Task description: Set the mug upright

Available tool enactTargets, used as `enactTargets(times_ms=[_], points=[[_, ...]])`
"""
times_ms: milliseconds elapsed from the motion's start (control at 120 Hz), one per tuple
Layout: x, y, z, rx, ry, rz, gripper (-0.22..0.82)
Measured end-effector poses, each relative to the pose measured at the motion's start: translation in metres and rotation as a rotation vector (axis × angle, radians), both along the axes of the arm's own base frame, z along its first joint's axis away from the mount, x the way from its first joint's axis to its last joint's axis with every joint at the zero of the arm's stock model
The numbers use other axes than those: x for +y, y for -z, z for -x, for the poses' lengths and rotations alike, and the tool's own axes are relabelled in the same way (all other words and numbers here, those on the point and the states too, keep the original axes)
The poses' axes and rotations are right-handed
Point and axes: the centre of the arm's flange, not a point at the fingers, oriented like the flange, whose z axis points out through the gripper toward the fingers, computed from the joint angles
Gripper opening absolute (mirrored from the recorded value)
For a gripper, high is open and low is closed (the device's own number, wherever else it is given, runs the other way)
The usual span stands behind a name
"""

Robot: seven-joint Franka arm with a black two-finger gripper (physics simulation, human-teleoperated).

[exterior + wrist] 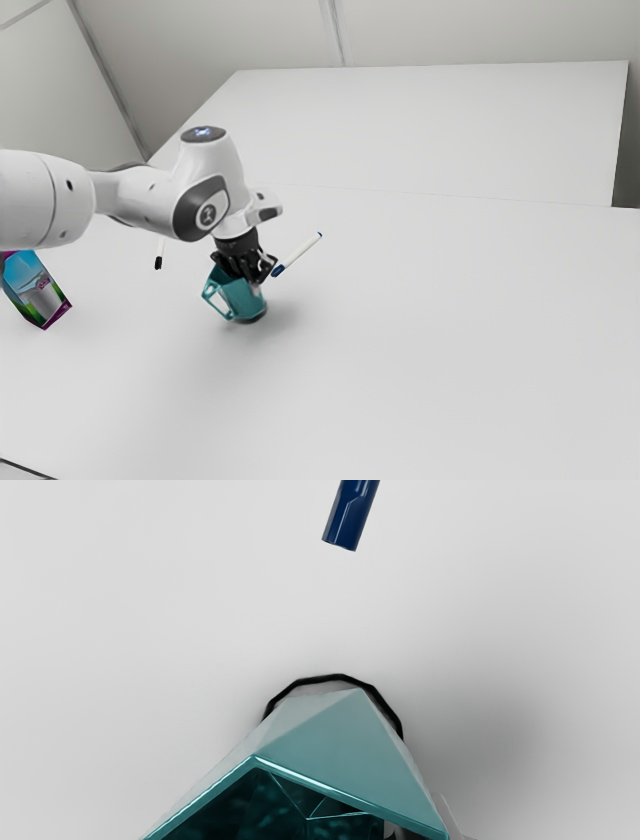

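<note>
Black two-finger pincer (254, 282) clamped on tilted glossy teal faceted mug (345, 740) | rotate gently | seat base flat before releasing

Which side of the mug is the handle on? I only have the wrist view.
Observer: The handle is on the side of the mug facing the exterior view's left.
Operator: Copy. And the blue cap near it, what's that on?
Observer: A white marker barrel, slanting away from the mug.
Operator: Any other marker about?
Observer: Yes, a black-capped marker, off toward the exterior view's left from the mug.
</note>
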Motion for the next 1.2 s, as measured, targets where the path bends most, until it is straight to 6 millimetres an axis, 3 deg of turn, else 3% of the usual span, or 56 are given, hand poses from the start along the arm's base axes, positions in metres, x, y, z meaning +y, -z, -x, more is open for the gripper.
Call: enactTargets(times_ms=[192, 367, 492, 758, 1083, 1200], points=[[0.000, 0.010, -0.001, 0.007, -0.002, -0.001, -0.18], [0.000, 0.007, -0.001, 0.008, -0.004, 0.005, 0.21], [0.001, -0.005, 0.000, -0.009, -0.002, 0.008, 0.39], [-0.003, -0.073, 0.002, -0.131, 0.012, 0.020, 0.54], [-0.010, -0.188, -0.023, -0.216, 0.019, 0.019, 0.59], [-0.011, -0.217, -0.023, -0.198, 0.018, 0.014, 0.60]])
